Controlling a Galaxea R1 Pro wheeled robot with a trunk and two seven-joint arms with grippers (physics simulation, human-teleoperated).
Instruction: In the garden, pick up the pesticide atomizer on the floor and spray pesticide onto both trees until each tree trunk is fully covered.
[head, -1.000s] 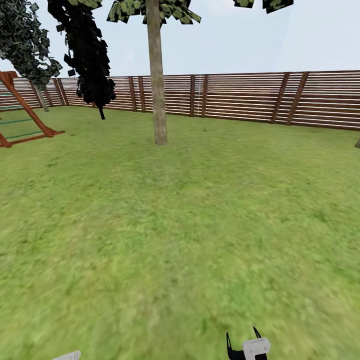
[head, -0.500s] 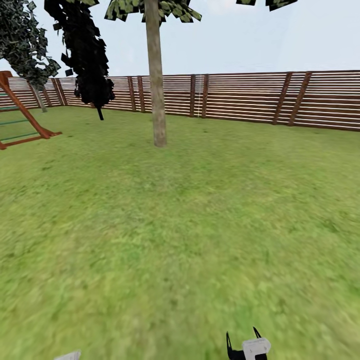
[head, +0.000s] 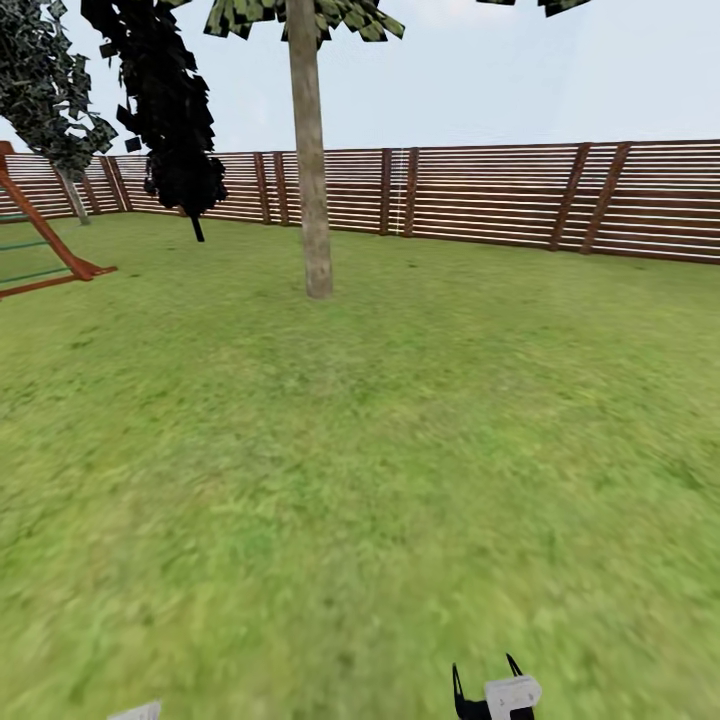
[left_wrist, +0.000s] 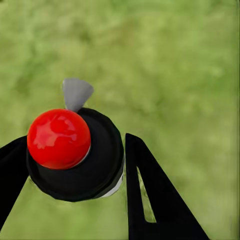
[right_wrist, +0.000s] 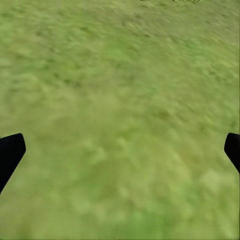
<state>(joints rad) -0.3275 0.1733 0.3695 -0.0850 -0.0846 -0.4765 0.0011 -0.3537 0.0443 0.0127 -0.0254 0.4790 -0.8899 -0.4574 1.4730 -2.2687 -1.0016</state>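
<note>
Standing on the lawn (head: 360, 480) of the garden, the robot faces a reddish-brown slatted fence (head: 480, 195) that runs across the far side. At the far left a red-brown playhouse frame (head: 45, 245) leans on the grass, with a dark leafy tree (head: 50, 90) behind it and a narrow near-black cypress-like tree (head: 165, 110) beside that. Right of these rises the tree trunk (head: 310, 150), a straight mottled grey-brown column with dark green leaves (head: 300, 15) at its top, well apart from the robot.

Low in the head view, right of centre, the right gripper (head: 487, 685) shows two black fingertips above a white block. Its wrist camera shows the fingers (right_wrist: 11, 152) spread wide at the edges of the picture, with only grass between them.

The left gripper (left_wrist: 75, 165) is clamped on the pesticide atomizer (left_wrist: 87, 165), a black bottle with a red tip (left_wrist: 58, 138) and a small grey tab, held over the grass. No writing or label can be read anywhere.
</note>
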